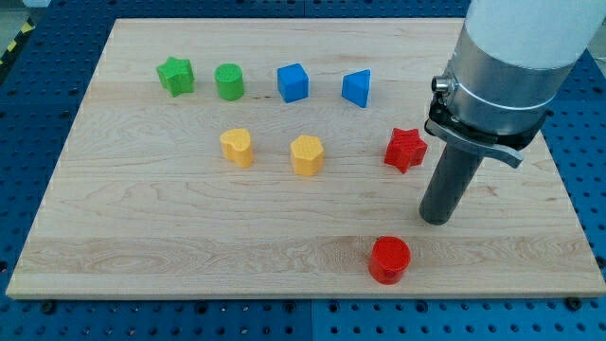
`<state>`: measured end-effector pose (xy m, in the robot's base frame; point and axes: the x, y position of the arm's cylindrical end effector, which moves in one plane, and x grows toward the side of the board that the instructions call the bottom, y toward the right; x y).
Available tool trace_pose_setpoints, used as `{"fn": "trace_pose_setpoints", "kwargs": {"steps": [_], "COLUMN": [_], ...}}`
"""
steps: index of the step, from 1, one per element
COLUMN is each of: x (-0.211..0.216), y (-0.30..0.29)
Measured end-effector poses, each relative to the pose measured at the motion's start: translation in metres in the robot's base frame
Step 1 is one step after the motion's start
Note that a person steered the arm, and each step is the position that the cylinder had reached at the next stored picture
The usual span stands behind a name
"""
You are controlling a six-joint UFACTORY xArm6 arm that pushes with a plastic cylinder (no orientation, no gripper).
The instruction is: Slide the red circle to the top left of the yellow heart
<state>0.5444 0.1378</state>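
Note:
The red circle (pixel 389 260) lies near the view's bottom edge of the wooden board, right of centre. The yellow heart (pixel 237 147) lies left of centre, well up and to the left of the red circle. My tip (pixel 436 219) rests on the board just up and to the right of the red circle, with a small gap between them. The rod rises from there to the arm at the view's top right.
A yellow hexagon-like block (pixel 307 154) lies right of the heart. A red star (pixel 405 149) lies up-left of my tip. Along the top are a green star (pixel 175 76), a green cylinder (pixel 229 81), a blue cube (pixel 293 82) and a blue wedge-shaped block (pixel 357 87).

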Motion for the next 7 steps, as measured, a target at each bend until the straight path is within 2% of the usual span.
{"fn": "trace_pose_setpoints", "kwargs": {"steps": [2,4,7], "x": [0.073,0.074,0.070], "y": [0.000,-0.007,-0.093]}}
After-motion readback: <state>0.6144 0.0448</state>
